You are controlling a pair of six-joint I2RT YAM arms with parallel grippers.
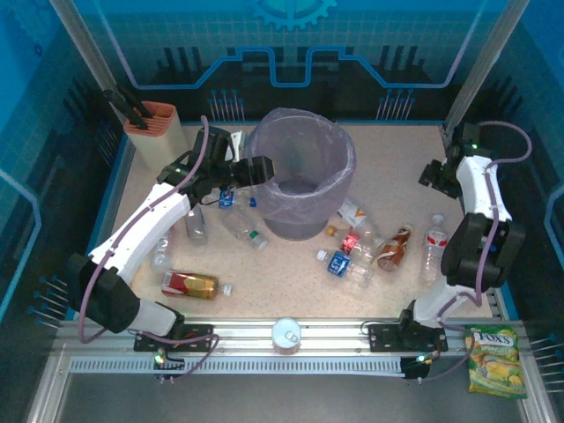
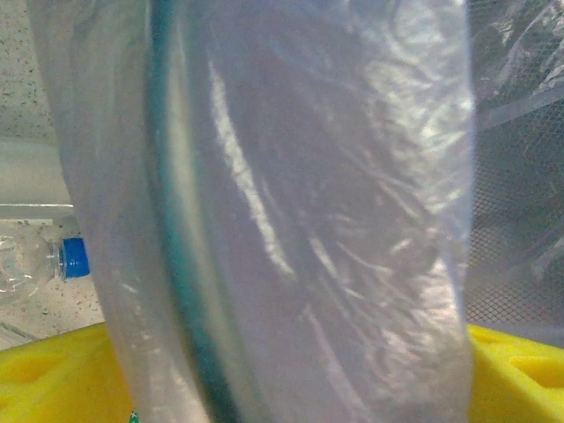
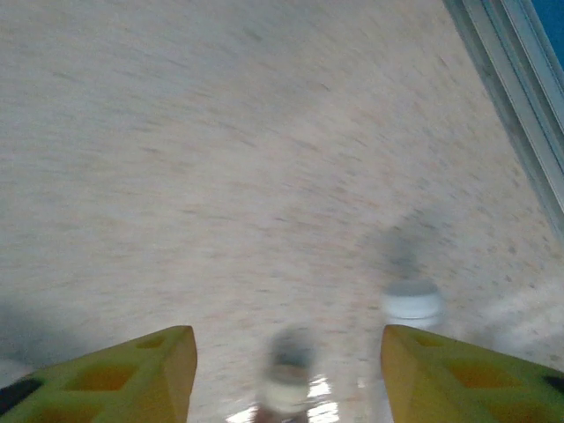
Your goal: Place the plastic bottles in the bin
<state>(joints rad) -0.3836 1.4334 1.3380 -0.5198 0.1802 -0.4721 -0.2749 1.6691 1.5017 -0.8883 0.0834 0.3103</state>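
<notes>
Left gripper [image 1: 254, 167] hangs at the left rim of the bin [image 1: 345, 150], jaws wide, the bag-lined rim between them; probably the drop spot. Bin stands mid-table, back. Plastic bottles [image 1: 240, 220] lie loose on the table [image 1: 388, 176] on both sides of it. Right gripper [image 1: 434, 174] is raised far right, jaws partway apart, empty. 2 bottles blur below it, likely the next pick.

The speckled table [image 1: 282, 286] carries the bin [image 1: 304, 220], scattered plastic bottles [image 1: 348, 267] and a knife block [image 1: 159, 128].
</notes>
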